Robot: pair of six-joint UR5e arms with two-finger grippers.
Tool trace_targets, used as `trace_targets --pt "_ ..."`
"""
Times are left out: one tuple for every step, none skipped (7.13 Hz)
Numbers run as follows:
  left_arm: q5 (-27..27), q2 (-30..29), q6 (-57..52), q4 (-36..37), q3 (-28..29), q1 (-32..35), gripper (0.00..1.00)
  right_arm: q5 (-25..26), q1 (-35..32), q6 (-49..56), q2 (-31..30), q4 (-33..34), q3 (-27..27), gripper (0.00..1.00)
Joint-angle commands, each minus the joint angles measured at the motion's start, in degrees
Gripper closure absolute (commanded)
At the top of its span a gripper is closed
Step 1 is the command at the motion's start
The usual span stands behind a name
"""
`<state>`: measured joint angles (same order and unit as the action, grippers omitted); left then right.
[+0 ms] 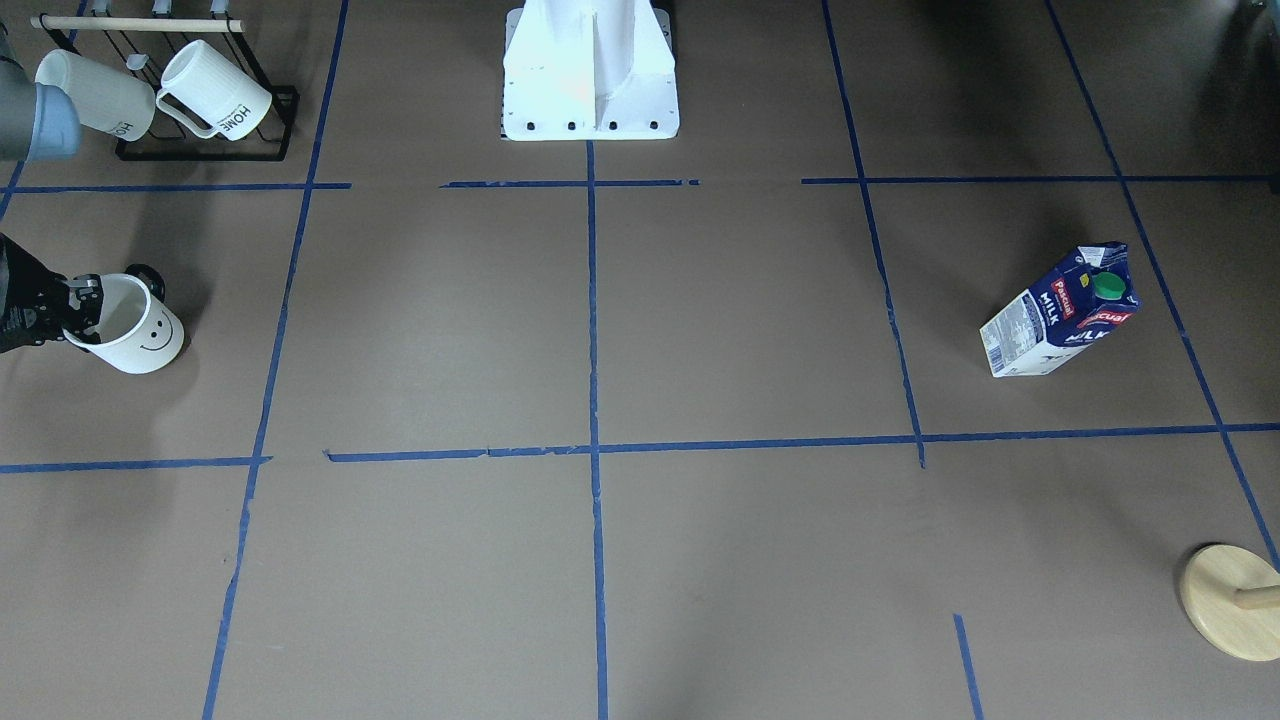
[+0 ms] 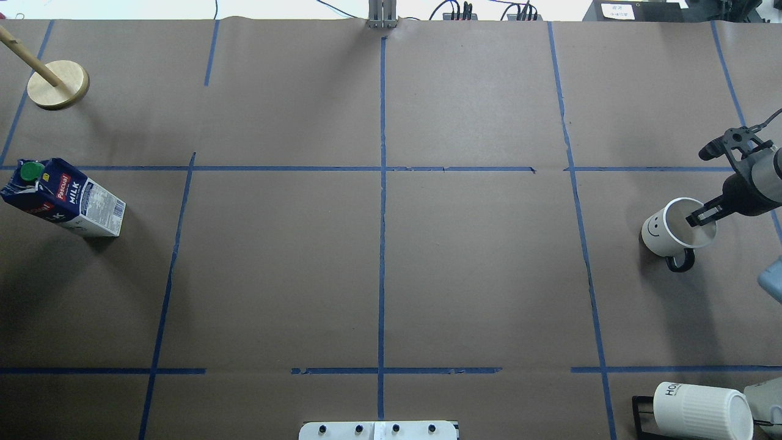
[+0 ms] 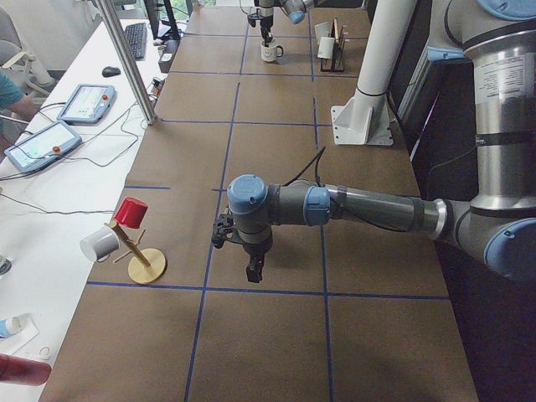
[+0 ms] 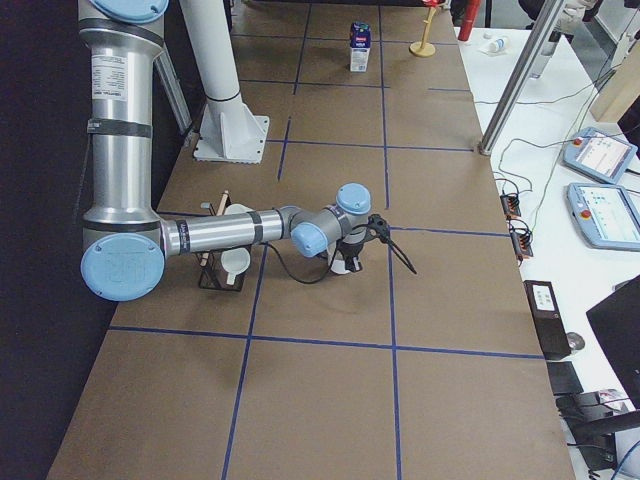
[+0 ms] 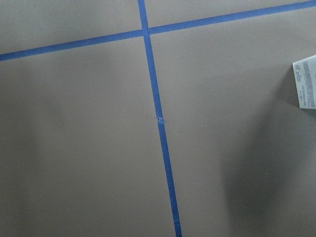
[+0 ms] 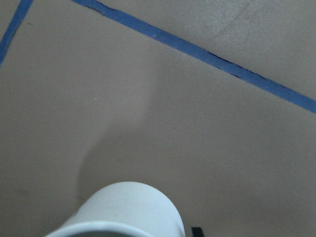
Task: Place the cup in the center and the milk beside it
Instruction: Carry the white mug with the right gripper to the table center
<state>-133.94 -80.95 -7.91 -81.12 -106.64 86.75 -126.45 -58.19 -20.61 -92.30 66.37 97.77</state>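
The cup (image 1: 140,330) is a white mug with a black smiley face and a black handle, near the table's end on my right; it also shows in the overhead view (image 2: 669,232) and at the bottom of the right wrist view (image 6: 128,210). My right gripper (image 1: 75,310) is shut on its rim, one finger inside (image 2: 702,215). The milk (image 1: 1060,312) stands upright near the opposite end (image 2: 61,197). The center (image 2: 382,168) is a bare tape crossing. My left gripper (image 3: 254,270) shows only in the exterior left view, above the table; I cannot tell whether it is open or shut.
A black rack (image 1: 270,120) with two ribbed HOME mugs (image 1: 215,90) stands near my base on the right side. A wooden mug tree (image 2: 58,85) stands in the far left corner beyond the milk. The white robot base (image 1: 590,80) is at the near edge.
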Motion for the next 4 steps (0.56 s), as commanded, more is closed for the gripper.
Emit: trace_targets --pt "-0.09 0.17 0.00 0.09 -1.02 0.00 0.00 -1.69 0.26 -12.55 5.86 7.17 3.99 1.00" --pt "-0.09 0.26 -0.09 0.52 -2.51 -0.09 0.00 -1.70 0.44 -16.35 11.82 12.68 4.18 1.00" --pt "0.00 0.18 0.00 0.35 -2.43 -0.35 0.00 -1.52 2.44 -17.61 17.97 18.30 4.18 1.00" --pt "0.08 -0.61 0.44 -0.08 -2.52 -0.44 0.00 -1.00 6.20 -19.10 23.34 21.40 3.57 1.00"
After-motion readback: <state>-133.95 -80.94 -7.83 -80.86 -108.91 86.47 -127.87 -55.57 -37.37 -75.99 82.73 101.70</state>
